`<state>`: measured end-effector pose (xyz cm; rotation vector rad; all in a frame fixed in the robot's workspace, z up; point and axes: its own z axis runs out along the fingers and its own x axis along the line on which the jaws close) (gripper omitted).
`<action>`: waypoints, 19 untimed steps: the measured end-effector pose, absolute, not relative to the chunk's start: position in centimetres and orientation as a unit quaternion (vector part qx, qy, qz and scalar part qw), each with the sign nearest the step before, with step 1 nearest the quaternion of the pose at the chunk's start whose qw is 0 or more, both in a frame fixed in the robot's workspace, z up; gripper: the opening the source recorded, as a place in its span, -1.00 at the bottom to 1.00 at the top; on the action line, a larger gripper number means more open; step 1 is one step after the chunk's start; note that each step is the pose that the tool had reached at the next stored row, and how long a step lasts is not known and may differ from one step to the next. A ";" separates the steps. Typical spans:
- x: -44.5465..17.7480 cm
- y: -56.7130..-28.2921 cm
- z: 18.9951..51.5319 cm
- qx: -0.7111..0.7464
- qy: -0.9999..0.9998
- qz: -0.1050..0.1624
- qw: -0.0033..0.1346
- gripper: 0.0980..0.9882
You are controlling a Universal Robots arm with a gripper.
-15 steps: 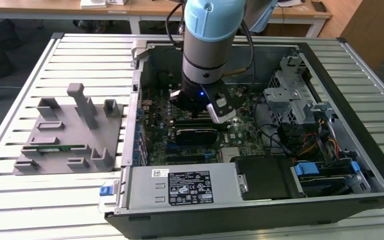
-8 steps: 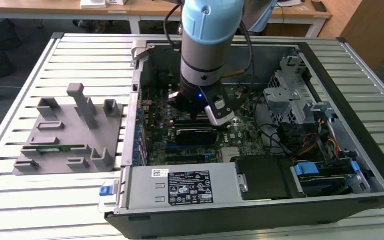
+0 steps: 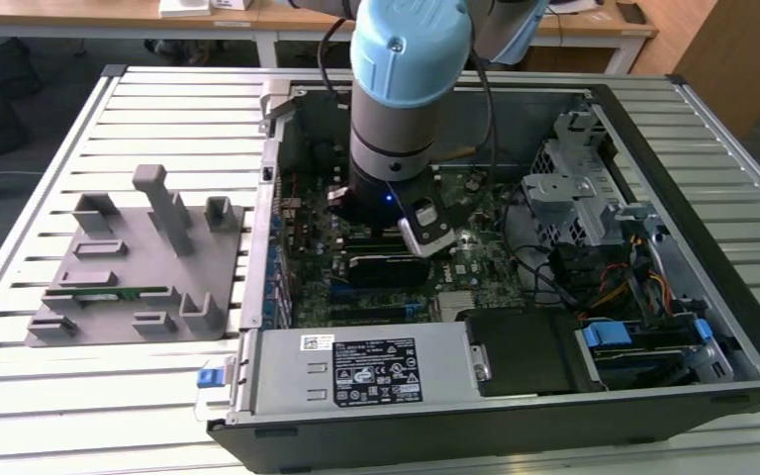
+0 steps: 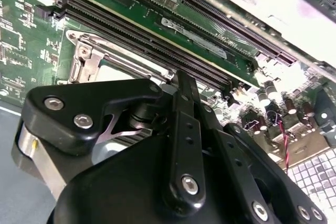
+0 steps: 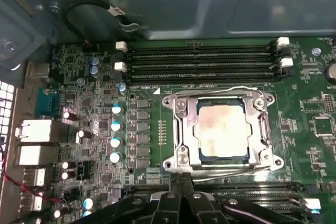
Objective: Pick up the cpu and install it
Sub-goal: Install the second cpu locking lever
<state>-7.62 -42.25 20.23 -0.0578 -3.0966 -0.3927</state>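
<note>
cpu (image 5: 222, 129) lay seated in the socket frame (image 5: 181, 129) on the motherboard (image 5: 142, 129) | claw (image 5: 181, 184) clenched, holding nothing, poised at the frame's edge | risk I judged: frame not latched, so any contact could shift the chip

Exterior view: high, angled down on open pc case (image 3: 644, 396), fairly far. First wrist view: close above gripper (image 5: 181, 182), facing motherboard (image 5: 94, 77) w/ socket (image 5: 223, 129) just beyond fingertips. Second wrist view: behind gripper linkage, v. close; both wrist views share socket, slots.
</note>
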 end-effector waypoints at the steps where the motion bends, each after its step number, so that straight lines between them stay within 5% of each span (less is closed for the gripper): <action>1: -7.6 -42.3 20.1 -0.018 -0.992 -0.128 0.010 -0.98; 19: -7.9 -42.7 19.5 -0.018 -0.988 -0.152 0.010 -0.98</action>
